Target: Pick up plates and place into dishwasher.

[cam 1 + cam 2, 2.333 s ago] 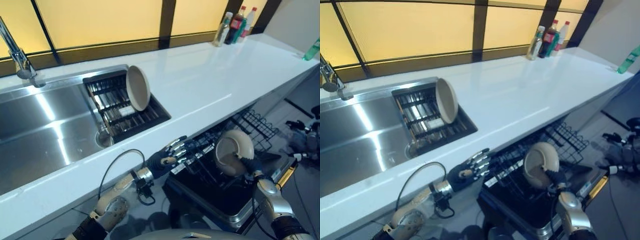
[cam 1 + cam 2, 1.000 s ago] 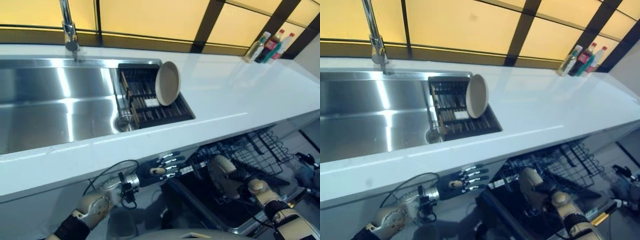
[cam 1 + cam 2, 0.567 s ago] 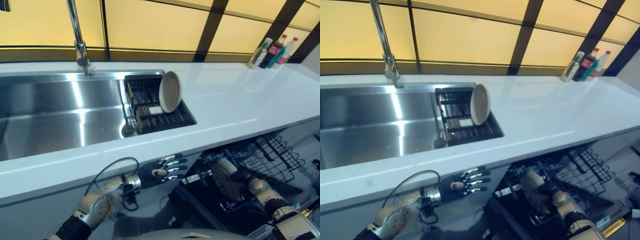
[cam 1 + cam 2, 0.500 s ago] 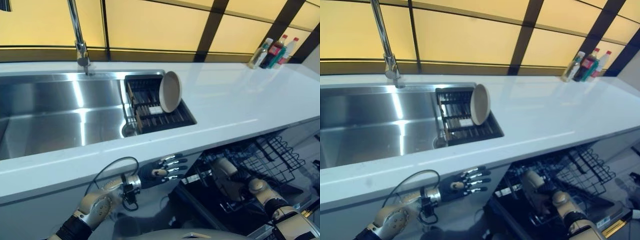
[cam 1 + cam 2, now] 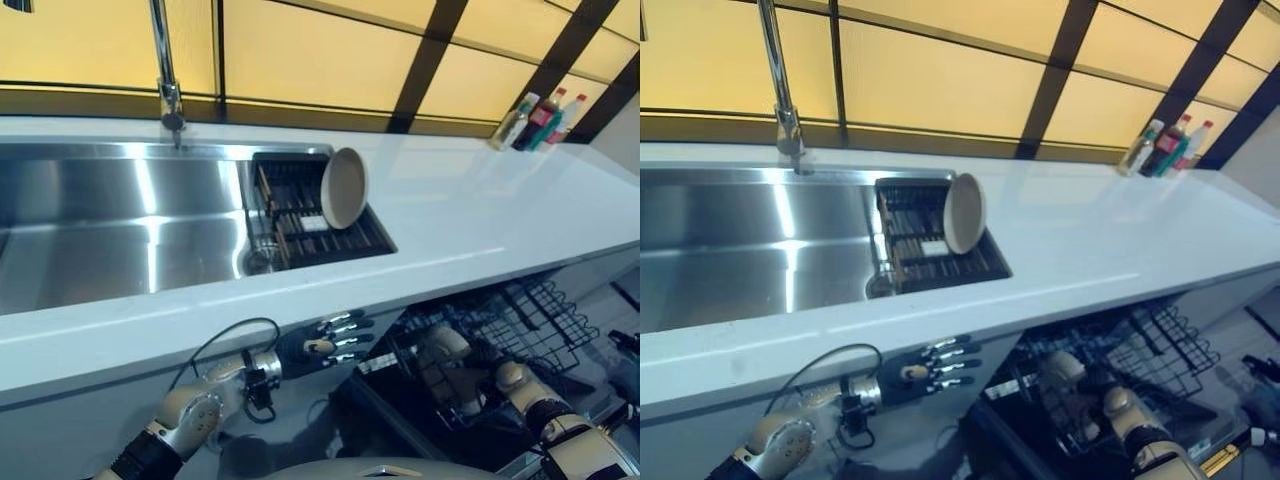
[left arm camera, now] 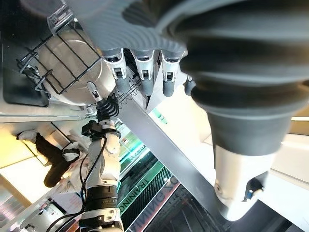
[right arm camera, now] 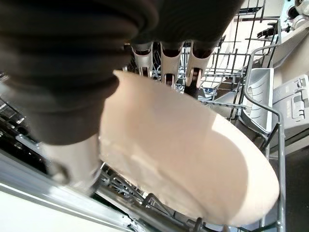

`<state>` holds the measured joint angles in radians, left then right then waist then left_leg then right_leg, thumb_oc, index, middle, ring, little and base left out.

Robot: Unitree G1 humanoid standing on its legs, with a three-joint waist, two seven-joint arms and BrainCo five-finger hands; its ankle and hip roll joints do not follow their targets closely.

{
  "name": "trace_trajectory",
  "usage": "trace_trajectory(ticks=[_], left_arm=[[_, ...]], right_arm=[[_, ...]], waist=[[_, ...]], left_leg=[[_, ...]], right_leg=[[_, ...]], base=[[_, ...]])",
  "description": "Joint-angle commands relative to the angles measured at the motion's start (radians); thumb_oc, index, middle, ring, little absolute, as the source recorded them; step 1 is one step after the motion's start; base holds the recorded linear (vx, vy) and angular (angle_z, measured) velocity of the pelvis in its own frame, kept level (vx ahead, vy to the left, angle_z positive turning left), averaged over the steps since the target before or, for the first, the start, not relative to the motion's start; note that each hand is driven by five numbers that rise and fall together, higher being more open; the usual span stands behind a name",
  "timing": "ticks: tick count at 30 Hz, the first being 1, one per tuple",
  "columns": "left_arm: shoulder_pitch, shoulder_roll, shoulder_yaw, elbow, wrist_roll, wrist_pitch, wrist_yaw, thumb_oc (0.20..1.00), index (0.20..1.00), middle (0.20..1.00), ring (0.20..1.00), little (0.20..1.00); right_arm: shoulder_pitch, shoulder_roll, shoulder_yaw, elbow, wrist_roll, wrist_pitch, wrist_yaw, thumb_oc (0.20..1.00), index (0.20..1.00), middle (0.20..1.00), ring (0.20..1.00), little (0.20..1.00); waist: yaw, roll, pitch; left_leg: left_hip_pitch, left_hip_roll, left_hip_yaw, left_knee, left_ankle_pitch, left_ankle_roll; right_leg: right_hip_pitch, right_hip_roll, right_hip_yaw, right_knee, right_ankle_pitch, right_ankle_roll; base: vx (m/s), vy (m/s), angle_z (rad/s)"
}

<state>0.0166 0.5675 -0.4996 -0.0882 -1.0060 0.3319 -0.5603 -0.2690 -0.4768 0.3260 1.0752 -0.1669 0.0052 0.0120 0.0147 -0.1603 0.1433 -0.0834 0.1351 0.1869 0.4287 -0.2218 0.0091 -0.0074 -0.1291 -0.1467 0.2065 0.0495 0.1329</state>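
Observation:
A beige plate point(image 5: 440, 362) stands on edge among the wires of the black dishwasher rack point(image 5: 540, 310) below the counter. My right hand point(image 5: 503, 379) is opening to release that plate: in the right wrist view its fingers point(image 7: 169, 60) are spread above the plate point(image 7: 193, 159). A second beige plate point(image 5: 344, 188) leans upright in the dark drying rack point(image 5: 300, 215) set in the sink. My left hand point(image 5: 325, 343) hovers open under the counter edge, left of the dishwasher rack, holding nothing.
A white countertop point(image 5: 480, 210) runs across, with a steel sink point(image 5: 100, 230) and tap point(image 5: 165, 70) at left. Bottles point(image 5: 540, 115) stand at the far right by the window. The dishwasher rack is pulled out under the counter's front edge.
The camera has shifted. My right hand has brought the plate from above the dishwasher rack down between its wires. The left hand has stayed open under the counter.

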Motion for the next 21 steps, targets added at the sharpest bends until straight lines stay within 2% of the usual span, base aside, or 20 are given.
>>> trace_trajectory(ticks=[1, 13, 18, 21], left_arm=[[0.015, -0.039, -0.001, -0.085, -0.055, -0.029, -0.01, 1.0, 1.0, 1.0, 1.0, 1.0], [0.02, -0.042, 0.004, -0.081, -0.046, -0.022, -0.016, 1.0, 1.0, 1.0, 1.0, 1.0], [0.024, -0.041, 0.015, -0.085, -0.051, -0.034, -0.011, 1.0, 1.0, 1.0, 1.0, 1.0], [0.032, -0.048, 0.037, -0.084, -0.052, -0.041, -0.01, 1.0, 1.0, 1.0, 1.0, 1.0]], right_arm=[[-0.044, -0.084, -0.021, 0.021, 0.0, -0.013, -0.039, 1.0, 1.0, 1.0, 1.0, 1.0], [-0.034, -0.092, -0.037, 0.009, 0.03, -0.01, -0.078, 1.0, 1.0, 1.0, 1.0, 1.0], [-0.015, -0.118, -0.092, -0.035, 0.161, -0.031, -0.111, 1.0, 1.0, 1.0, 1.0, 1.0], [0.023, -0.126, -0.169, -0.14, 0.334, -0.033, -0.136, 1.0, 1.0, 1.0, 1.0, 1.0]], waist=[[0.01, 0.05, 0.012], [0.004, 0.048, 0.005], [-0.011, 0.052, 0.0], [-0.034, 0.058, -0.001]], left_leg=[[0.092, -0.027, 0.048, -0.188, 0.061, 0.069], [0.099, -0.026, 0.054, -0.196, 0.063, 0.068], [0.104, -0.03, 0.06, -0.203, 0.062, 0.07], [0.111, -0.033, 0.066, -0.206, 0.058, 0.073]], right_leg=[[-0.077, -0.042, 0.013, 0.001, 0.124, 0.072], [-0.074, -0.039, 0.016, -0.002, 0.126, 0.072], [-0.075, -0.036, 0.026, -0.004, 0.125, 0.069], [-0.082, -0.036, 0.039, 0.002, 0.131, 0.068]], base=[[-0.01, 0.003, -0.05], [0.0, -0.001, 0.0], [-0.02, 0.011, -0.03], [-0.02, 0.039, -0.05]])
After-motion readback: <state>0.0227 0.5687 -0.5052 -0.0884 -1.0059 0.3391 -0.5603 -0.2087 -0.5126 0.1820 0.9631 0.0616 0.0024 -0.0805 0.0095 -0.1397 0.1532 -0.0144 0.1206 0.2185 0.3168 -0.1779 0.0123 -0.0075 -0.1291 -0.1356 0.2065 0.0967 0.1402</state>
